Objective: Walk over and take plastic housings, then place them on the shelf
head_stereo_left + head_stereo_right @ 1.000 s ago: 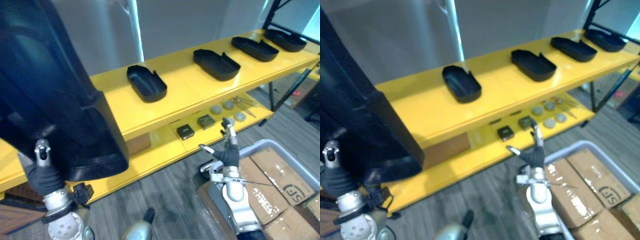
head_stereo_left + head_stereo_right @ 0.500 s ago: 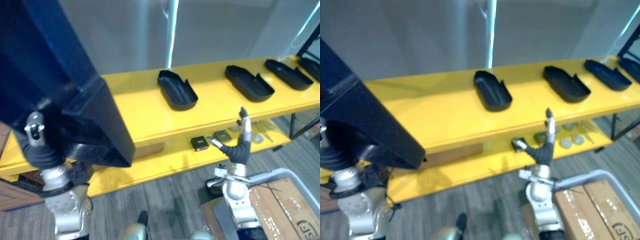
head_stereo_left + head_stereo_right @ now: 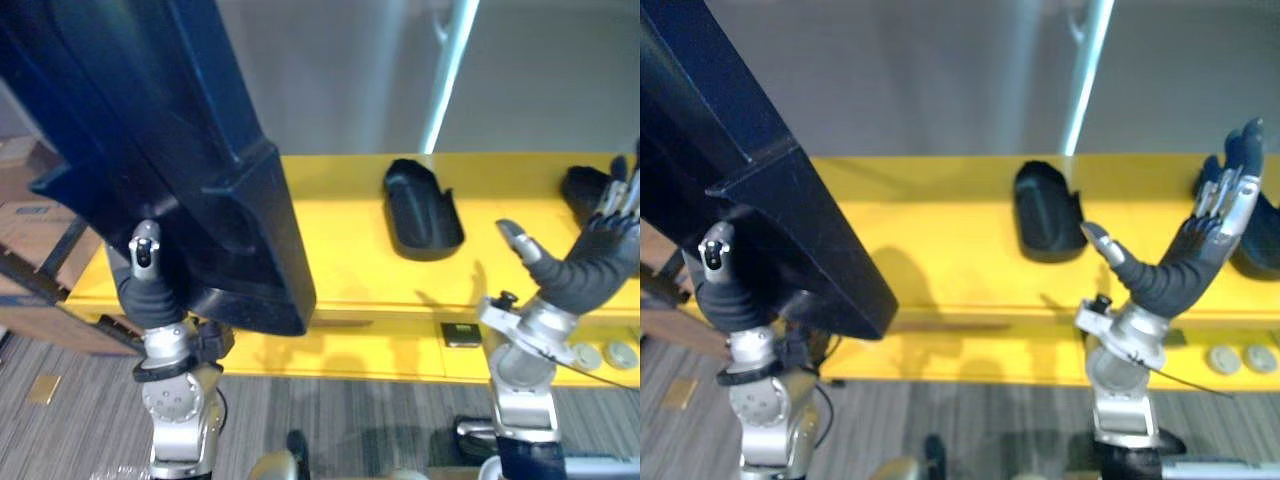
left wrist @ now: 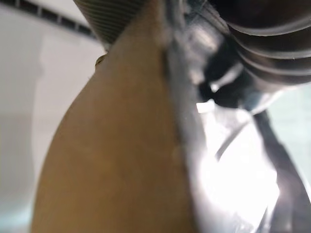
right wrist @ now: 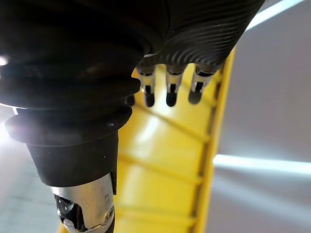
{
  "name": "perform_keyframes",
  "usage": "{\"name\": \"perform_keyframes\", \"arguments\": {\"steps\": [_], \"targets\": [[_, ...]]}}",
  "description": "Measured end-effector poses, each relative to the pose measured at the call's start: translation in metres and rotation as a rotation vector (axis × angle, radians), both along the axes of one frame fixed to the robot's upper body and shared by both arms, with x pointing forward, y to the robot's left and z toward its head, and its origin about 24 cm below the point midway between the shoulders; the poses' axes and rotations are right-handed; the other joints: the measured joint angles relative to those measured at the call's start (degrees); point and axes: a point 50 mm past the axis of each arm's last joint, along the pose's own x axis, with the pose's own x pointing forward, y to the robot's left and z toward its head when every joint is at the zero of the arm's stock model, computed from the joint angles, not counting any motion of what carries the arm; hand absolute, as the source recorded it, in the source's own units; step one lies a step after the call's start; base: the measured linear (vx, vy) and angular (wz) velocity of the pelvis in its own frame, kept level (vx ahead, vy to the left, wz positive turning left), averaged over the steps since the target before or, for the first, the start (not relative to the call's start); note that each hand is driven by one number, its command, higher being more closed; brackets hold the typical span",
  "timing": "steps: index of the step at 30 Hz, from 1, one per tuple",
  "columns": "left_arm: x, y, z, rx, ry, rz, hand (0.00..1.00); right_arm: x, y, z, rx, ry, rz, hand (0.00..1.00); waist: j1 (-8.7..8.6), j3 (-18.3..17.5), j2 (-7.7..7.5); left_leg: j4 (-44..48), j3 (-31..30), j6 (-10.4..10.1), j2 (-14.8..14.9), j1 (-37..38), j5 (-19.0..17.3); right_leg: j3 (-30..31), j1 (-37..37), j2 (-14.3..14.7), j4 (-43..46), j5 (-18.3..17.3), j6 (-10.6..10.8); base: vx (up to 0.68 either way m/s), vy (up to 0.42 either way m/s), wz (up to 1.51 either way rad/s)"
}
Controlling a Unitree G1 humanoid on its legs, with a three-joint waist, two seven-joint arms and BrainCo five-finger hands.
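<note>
- Got a big black moulded plastic housing (image 3: 150, 150) up high at the near left, looming over the left end of the long yellow metal shelf (image 3: 340, 250).
- Spotting the left hand (image 3: 145, 275) right under that housing, up against its lower edge. It's clamped on the housing, much of it tucked behind the plastic.
- Same deal in the left wrist view: shiny dark plastic pressed close.
- Seeing the right hand (image 3: 1185, 265) up at the near right, wide open, fingers (image 3: 1230, 180) straight and pointing up, thumb out to the left, holding nothing.
- Also a smaller black tray-shaped plastic housing (image 3: 425, 205) lying on the shelf's top board around the middle, well apart from the big one.
- Catching another black housing (image 3: 1262, 240) further right on the same board, partly hidden behind the right hand.
- Down on the lower board: a small dark square box (image 3: 462, 335), plus round grey discs (image 3: 1223, 358) off to its right.
</note>
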Motion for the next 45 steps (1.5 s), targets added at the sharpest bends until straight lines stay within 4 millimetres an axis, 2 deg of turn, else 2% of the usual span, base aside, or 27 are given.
{"name": "perform_keyframes", "arguments": {"steps": [1,2,3,4,5,7,8,9,11,12,13,15,17,18,19,21,26,30,33,39,45], "targets": [[0.0,0.001,0.0,-0.001,0.002,0.003,1.0,0.0,-0.001,0.002,-0.004,-0.004,0.007,0.0,-0.08,0.0,-0.08,-1.5,-1.8,-1.5,-0.9,0.0,1.3,-0.2,-0.1,-0.6,-0.1,-1.0,0.5,-0.05,-0.008,0.58],[0.0,0.001,-0.001,0.0,0.006,0.006,1.0,0.001,-0.003,0.002,-0.002,-0.002,0.01,0.0,-0.2,0.0,-0.2,-4.1,-3.4,-2.2,-1.7,0.4,3.3,-0.8,-0.3,-1.5,-0.2,-1.6,1.1,-0.07,0.039,0.49],[-0.002,0.003,-0.004,0.009,0.02,0.011,1.0,0.002,-0.006,0.001,0.008,0.015,0.013,0.0,-0.24,0.3,-0.28,-1.9,-2.7,1.2,-0.7,0.2,0.4,-1.7,-0.3,-2.4,-0.2,-1.1,1.9,-0.06,0.039,0.31],[-0.003,0.005,-0.006,0.014,0.029,0.017,1.0,0.002,-0.007,0.0,0.019,0.023,0.019,0.0,-0.26,0.2,-0.13,0.0,-2.0,1.4,0.3,0.2,-0.8,-1.8,-0.2,-2.7,-0.1,-1.0,2.0,-0.03,0.063,0.2],[-0.004,0.008,-0.011,0.025,0.041,0.029,1.0,0.003,-0.007,-0.002,0.018,0.036,0.028,0.0,-0.94,-0.1,0.26,2.9,-1.6,-0.1,3.0,0.8,-2.4,-1.6,-0.1,-3.5,-0.1,-0.5,2.7,-0.02,0.066,0.07],[-0.004,0.01,-0.013,0.035,0.041,0.039,1.0,0.007,-0.008,-0.007,0.028,0.066,0.041,0.0,-1.33,-0.3,0.87,3.1,-2.0,-0.8,5.0,2.4,-2.5,-0.7,-0.4,-4.5,0.0,0.0,3.6,-0.02,0.165,-0.14],[-0.005,0.01,-0.014,0.048,0.045,0.045,1.0,0.01,-0.01,-0.013,0.05,0.102,0.046,0.0,-1.35,-0.6,1.42,2.4,-3.2,-2.1,5.7,3.7,-2.8,0.6,-0.8,-5.0,0.0,0.8,4.2,-0.02,0.32,-0.56],[-0.006,0.01,-0.014,0.073,0.046,0.059,1.0,0.013,-0.012,-0.017,0.07,0.13,0.047,0.0,-1.17,-1.1,2.36,1.5,-4.2,-4.2,5.6,4.6,-4.3,2.8,-2.2,-5.4,0.1,1.6,5.4,-0.01,0.302,-0.62],[-0.006,0.013,-0.013,0.105,0.045,0.072,1.0,0.013,-0.013,-0.023,0.099,0.158,0.043,0.0,-1.69,-1.2,3.15,0.4,-3.2,-6.2,5.0,5.6,-7.1,4.7,-3.2,-6.1,0.0,2.5,7.0,-0.02,0.391,-0.49],[-0.006,0.015,-0.012,0.131,0.051,0.073,1.0,0.011,-0.014,-0.03,0.122,0.185,0.032,0.0,-2.26,-1.4,3.39,-1.1,-2.5,-6.8,3.7,6.8,-8.7,5.9,-3.2,-7.3,-0.6,3.4,8.4,-0.05,0.485,-0.58],[-0.004,0.02,-0.01,0.184,0.066,0.072,1.0,0.006,-0.013,-0.043,0.152,0.237,0.013,0.0,-2.22,-0.4,1.67,-1.9,-0.3,-5.7,1.4,8.2,-9.1,8.0,-2.6,-9.0,-2.8,5.8,9.1,-0.08,0.437,-0.55],[0.001,0.028,-0.013,0.232,0.118,0.08,1.0,0.002,-0.006,-0.056,0.195,0.295,0.009,0.0,-2.25,-0.3,1.05,-3.3,1.0,-4.4,0.2,8.2,-9.8,9.2,-2.1,-9.3,-6.6,10.1,6.7,-0.11,0.31,-0.38],[0.004,0.032,-0.016,0.228,0.155,0.089,1.0,0.002,0.002,-0.058,0.187,0.31,0.021,0.0,-2.43,-0.5,0.75,-5.6,1.6,-4.1,0.1,8.8,-9.7,9.2,-2.1,-8.4,-8.0,11.3,5.8,-0.06,0.138,-0.14],[0.005,0.032,-0.017,0.224,0.171,0.086,1.0,0.001,0.004,-0.059,0.166,0.322,0.011,0.0,-2.51,-0.5,0.68,-6.6,1.7,-4.0,0.0,9.2,-9.1,9.2,-2.0,-7.4,-8.9,11.3,5.7,0.02,0.068,-0.11],[0.006,0.034,-0.018,0.22,0.191,0.09,1.0,0.001,0.006,-0.061,0.144,0.342,0.005,0.0,-2.46,-1.1,-0.2,-7.9,2.1,-3.8,-0.1,9.3,-8.0,8.8,-1.8,-6.5,-10.4,11.3,5.6,0.06,0.028,-0.08],[0.01,0.037,-0.022,0.209,0.233,0.1,1.0,0.001,0.004,-0.062,0.142,0.362,-0.005,0.0,-2.75,-1.5,-0.94,-9.5,2.6,-3.3,-0.3,9.4,-5.7,9.0,-1.8,-6.4,-11.9,12.0,6.2,0.05,0.003,0.02],[0.023,0.042,-0.048,0.165,0.439,0.111,1.0,0.001,-0.013,-0.064,0.127,0.401,-0.041,0.0,-4.74,-0.8,0.56,-11.9,2.9,-3.8,0.6,10.2,-3.9,9.0,-2.1,-5.1,-12.0,12.2,6.5,0.03,-0.032,-0.03],[0.041,0.038,-0.065,0.129,0.567,0.109,1.0,0.0,-0.017,-0.063,0.077,0.413,-0.039,0.0,-5.07,-0.3,1.38,-11.9,4.0,-4.4,1.7,10.3,-3.6,9.2,-2.5,-4.1,-12.0,12.2,6.5,-0.02,-0.039,-0.12],[0.055,0.04,-0.078,0.089,0.676,0.119,1.0,0.0,-0.014,-0.064,0.079,0.426,-0.008,0.0,-5.41,-0.2,1.54,-12.2,5.1,-4.8,2.3,10.3,-3.3,9.8,-3.1,-3.5,-12.4,12.2,6.5,-0.05,-0.028,-0.2],[0.08,0.049,-0.135,-0.098,1.019,0.138,1.0,0.0,0.002,-0.073,0.057,0.478,0.096,0.0,-7.99,-0.2,1.64,-12.3,8.9,-5.3,3.7,11.4,-3.2,12.6,-3.6,-2.2,-12.9,12.7,7.1,-0.06,-0.016,-0.28],[0.104,0.049,-0.142,-0.185,1.113,0.146,1.0,-0.004,0.009,-0.081,0.051,0.526,0.17,0.0,-8.97,-0.6,2.27,-12.3,11.8,-5.8,4.9,12.2,-3.0,14.9,-4.2,-0.9,-13.1,13.7,6.5,-0.03,-0.01,-0.22]]}}
